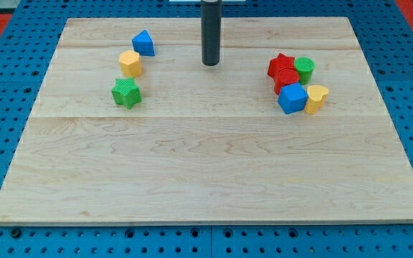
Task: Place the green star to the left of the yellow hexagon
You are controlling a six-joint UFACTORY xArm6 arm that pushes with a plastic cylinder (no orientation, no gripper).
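So we've got the pale wooden board [214, 172] with nothing on its near half. Moving up, the small green plastic star block [126, 93] sits toward the view's left, just below the yellow plastic hexagon block [130, 63], close but apart. Over on the view's right there's a tight huddle: a blue cube [292, 98], a yellow heart-ish block [316, 98], two red blocks [285, 74] and a green cylinder [305, 69]. Further up, a blue triangular block [143, 43] sits just above the hexagon.

There's no pincer on this rig, so nothing to open or close; our tip [211, 64] sits at the far middle, well apart from the star.

We'd guess the star is light, rigid and slides easily, and the points probably make it spin if nudged off-centre. We'd push on its lower right side, aiming through the middle.
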